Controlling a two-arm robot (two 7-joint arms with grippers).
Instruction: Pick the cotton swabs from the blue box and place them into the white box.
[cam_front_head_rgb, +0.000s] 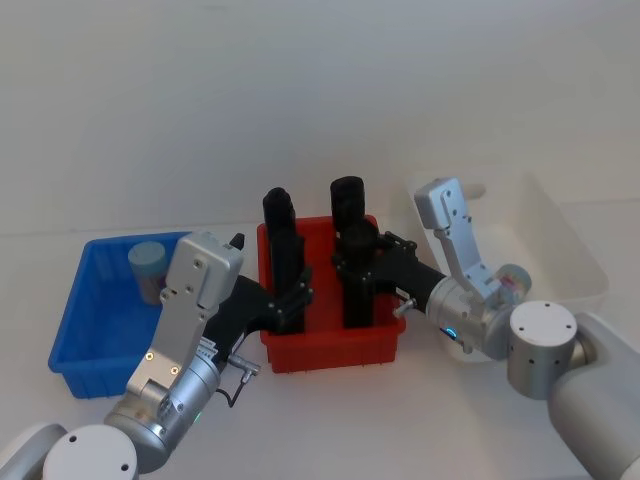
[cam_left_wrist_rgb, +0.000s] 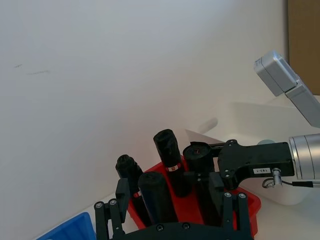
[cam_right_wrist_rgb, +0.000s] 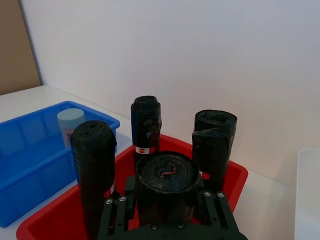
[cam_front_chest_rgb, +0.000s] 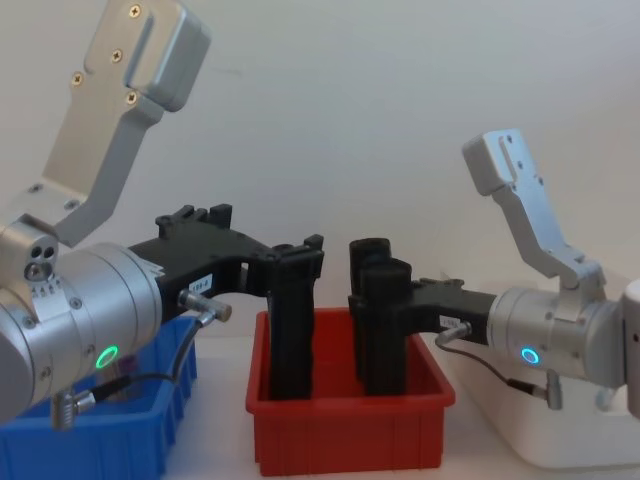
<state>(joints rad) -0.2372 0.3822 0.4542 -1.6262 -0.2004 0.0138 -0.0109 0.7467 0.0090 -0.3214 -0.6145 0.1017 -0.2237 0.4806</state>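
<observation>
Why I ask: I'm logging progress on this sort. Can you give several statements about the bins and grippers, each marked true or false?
1. A cotton swabs jar stands in the blue box. True.
2. The red bin holds teal-lidded jars. False: it holds upright black rolls.
3. The left gripper is over the blue box. False: it is at a front roll in the red bin.
4. The right gripper is at a roll in the red bin. True.
5. The white box sits on the robot's left of the red bin. False: it sits on the right.
</observation>
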